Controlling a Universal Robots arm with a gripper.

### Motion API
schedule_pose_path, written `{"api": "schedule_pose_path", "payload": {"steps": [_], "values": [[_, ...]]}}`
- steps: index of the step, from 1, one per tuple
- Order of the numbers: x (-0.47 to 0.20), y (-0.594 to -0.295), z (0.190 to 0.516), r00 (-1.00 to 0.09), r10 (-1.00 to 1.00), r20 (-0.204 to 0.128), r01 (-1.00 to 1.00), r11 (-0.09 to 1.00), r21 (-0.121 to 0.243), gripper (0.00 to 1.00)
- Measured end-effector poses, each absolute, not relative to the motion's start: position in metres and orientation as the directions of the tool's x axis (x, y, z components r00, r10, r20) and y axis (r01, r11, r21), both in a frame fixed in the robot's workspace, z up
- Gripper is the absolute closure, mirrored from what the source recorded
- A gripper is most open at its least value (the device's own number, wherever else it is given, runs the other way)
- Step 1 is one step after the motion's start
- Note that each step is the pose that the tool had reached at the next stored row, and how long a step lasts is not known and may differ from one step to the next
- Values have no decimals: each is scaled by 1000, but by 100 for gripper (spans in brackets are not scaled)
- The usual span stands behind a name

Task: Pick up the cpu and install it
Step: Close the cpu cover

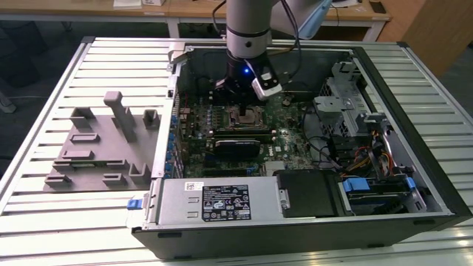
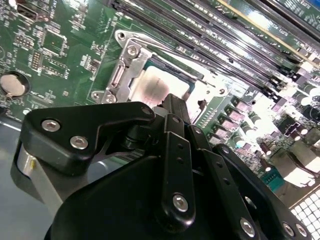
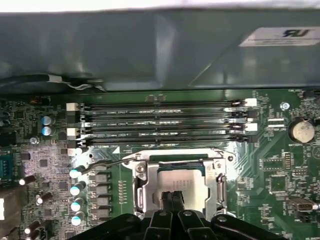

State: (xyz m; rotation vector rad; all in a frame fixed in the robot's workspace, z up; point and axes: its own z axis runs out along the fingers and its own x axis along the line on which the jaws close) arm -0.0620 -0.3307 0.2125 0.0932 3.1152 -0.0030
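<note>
Inside the open computer case [image 1: 414,72] on the slatted table [image 1: 66,233], the cpu [image 1: 251,117] lies flat in the metal socket frame [image 3: 138,186] on the green motherboard [image 3: 280,175]. It is a small square chip with a silvery-grey top and a pale rim, shining brightly in both wrist views [image 3: 176,176] [image 2: 159,88].

The exterior view takes in the whole case and the arm reaching down into it. It also shows a grey moulded fixture block [image 1: 96,149] standing on the table towards the exterior view's left, close beside the case. The first wrist view looks straight onto the socket and shows the long memory slots [image 3: 160,122] just beyond the frame. The second wrist view looks along the black linkage of the gripper [image 2: 172,100], which hides part of the chip.

The gripper [image 3: 172,196] hangs directly over the cpu, with its tips at the chip's top face. Whether they touch it cannot be told. The jaws are drawn together with only a thin dark line between them, and nothing is held between them.
</note>
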Motion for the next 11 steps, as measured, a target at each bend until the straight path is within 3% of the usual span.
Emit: {"api": "schedule_pose_path", "payload": {"steps": [11], "values": [[-72, -330, 209, -998, 60, -25, 60, 998, -1, 89]]}}
